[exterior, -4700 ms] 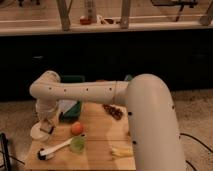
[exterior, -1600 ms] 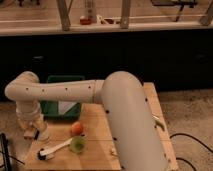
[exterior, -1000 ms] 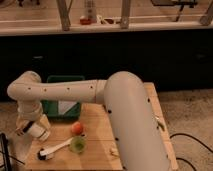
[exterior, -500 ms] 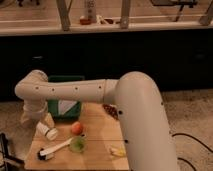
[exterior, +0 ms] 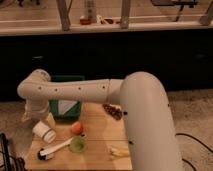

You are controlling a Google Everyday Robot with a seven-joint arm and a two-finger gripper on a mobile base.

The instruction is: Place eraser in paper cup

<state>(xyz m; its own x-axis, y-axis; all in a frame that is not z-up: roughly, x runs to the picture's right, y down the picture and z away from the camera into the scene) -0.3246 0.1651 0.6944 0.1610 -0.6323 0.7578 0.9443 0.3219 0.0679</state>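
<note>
The white paper cup (exterior: 44,131) with a dark band lies tilted on the wooden table (exterior: 100,132) near its left edge. My gripper (exterior: 31,114) is at the end of the white arm, just above and left of the cup, close to it. I cannot make out an eraser; it may be hidden by the gripper or the cup.
A green bin (exterior: 66,97) stands behind the cup. An orange ball (exterior: 76,128) and a small translucent green cup (exterior: 77,145) sit to its right. A white-handled tool (exterior: 52,150) lies in front. A brown object (exterior: 112,111) and a yellowish item (exterior: 117,150) lie further right.
The arm's elbow has swung to the right, and the gripper end has shifted slightly right and up. The paper cup now shows more fully below it.
</note>
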